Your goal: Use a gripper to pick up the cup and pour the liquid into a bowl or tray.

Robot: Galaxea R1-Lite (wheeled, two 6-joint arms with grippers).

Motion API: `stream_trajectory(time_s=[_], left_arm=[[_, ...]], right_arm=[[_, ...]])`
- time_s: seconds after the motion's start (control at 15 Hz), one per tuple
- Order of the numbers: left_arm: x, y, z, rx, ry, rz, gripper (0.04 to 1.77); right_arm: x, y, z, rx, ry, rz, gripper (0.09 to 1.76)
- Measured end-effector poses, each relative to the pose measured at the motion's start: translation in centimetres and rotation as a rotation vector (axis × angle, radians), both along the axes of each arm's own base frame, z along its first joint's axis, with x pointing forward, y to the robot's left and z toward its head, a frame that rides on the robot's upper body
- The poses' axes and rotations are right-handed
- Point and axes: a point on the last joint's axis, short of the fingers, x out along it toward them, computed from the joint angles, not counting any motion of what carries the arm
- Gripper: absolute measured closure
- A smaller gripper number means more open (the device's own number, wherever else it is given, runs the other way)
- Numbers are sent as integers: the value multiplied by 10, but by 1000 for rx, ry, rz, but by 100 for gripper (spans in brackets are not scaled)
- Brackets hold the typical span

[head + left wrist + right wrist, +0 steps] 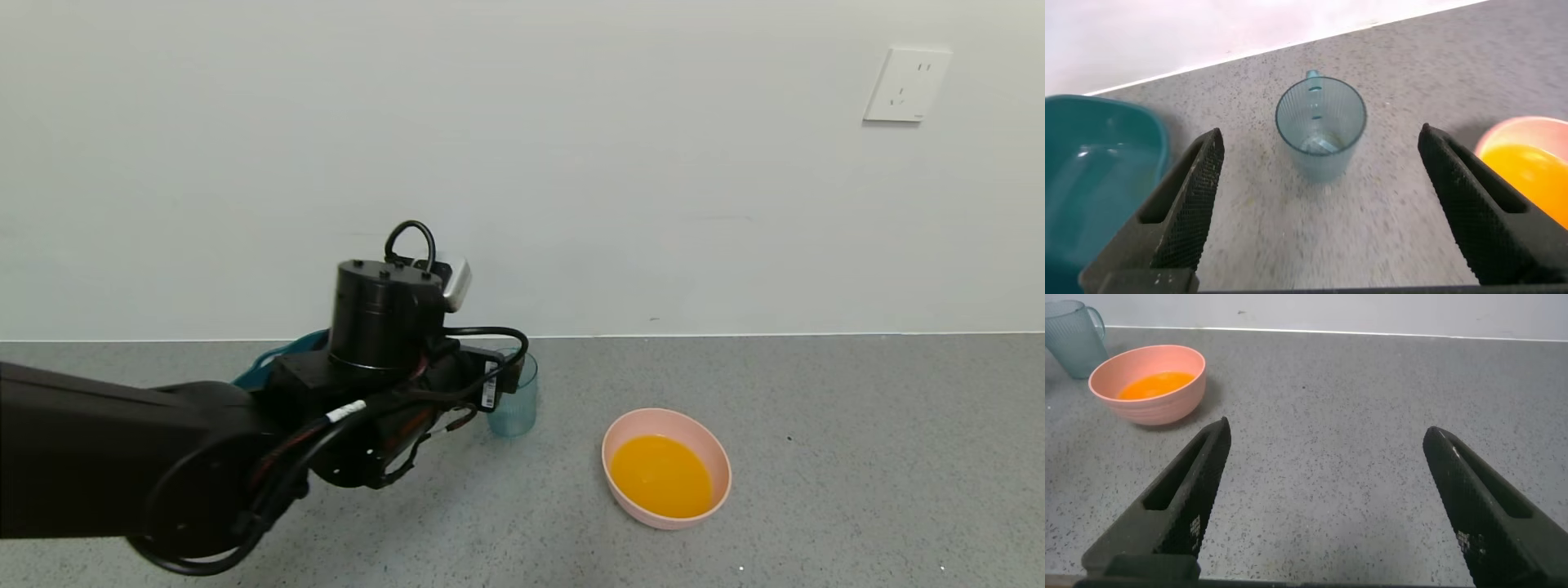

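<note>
Pour looks done — the liquid (pixel 661 476) sits in the pink bowl (pixel 710 457). The cup (pixel 1320 128) stands upright and empty on the counter (pixel 857 457), beyond and below the left gripper's (pixel 1319 204) wide-open jaws, untouched. Right gripper (pixel 1323 506) open, holding nothing — parked well apart.

The grey speckled stone surface (pixel 857 457) carries an upright, empty ribbed blue-green transparent cup (pixel 517 402). Near it sits a round pale pink plastic bowl (pixel 709 451) holding orange liquid (pixel 661 475). A dark teal tub (pixel 1094 175) stands on the cup's other side.
</note>
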Motion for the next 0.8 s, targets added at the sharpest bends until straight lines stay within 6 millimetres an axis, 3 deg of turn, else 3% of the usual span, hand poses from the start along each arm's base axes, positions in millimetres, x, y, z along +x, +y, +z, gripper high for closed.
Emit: stream_trajectory(time_s=[0.4,0.6,0.8], left_arm=[[-86,50,89,-19,-23,-65,10],[-125,88,114,-64,-54,-87,10],[-151,129,124,-136,-115,-50,10]], right_arm=[[0,0,0,0,0,0,14],[0,0,0,0,0,0,14],[0,0,0,0,0,0,14]])
